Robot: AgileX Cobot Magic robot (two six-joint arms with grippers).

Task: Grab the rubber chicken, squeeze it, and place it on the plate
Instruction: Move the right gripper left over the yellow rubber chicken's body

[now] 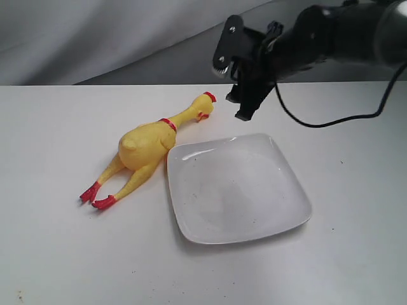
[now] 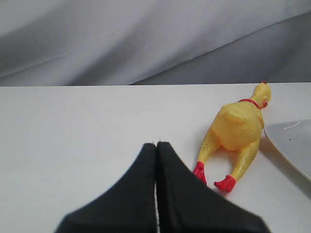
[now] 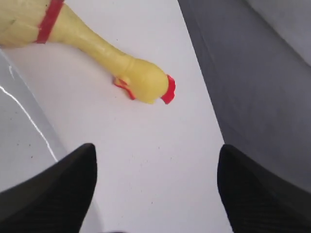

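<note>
The rubber chicken lies flat on the white table, red feet toward the front left, red-combed head toward the back. The white square plate sits just right of it, nearly touching its body. My right gripper hangs in the air just right of the chicken's head, jaws part open and empty; its wrist view shows the head ahead of the fingers and the plate's edge. My left gripper is shut and empty, short of the chicken's feet; it is out of the exterior view.
A grey cloth backdrop rises behind the table. A black cable loops from the right arm over the back right of the table. The table's far edge runs close behind the chicken's head.
</note>
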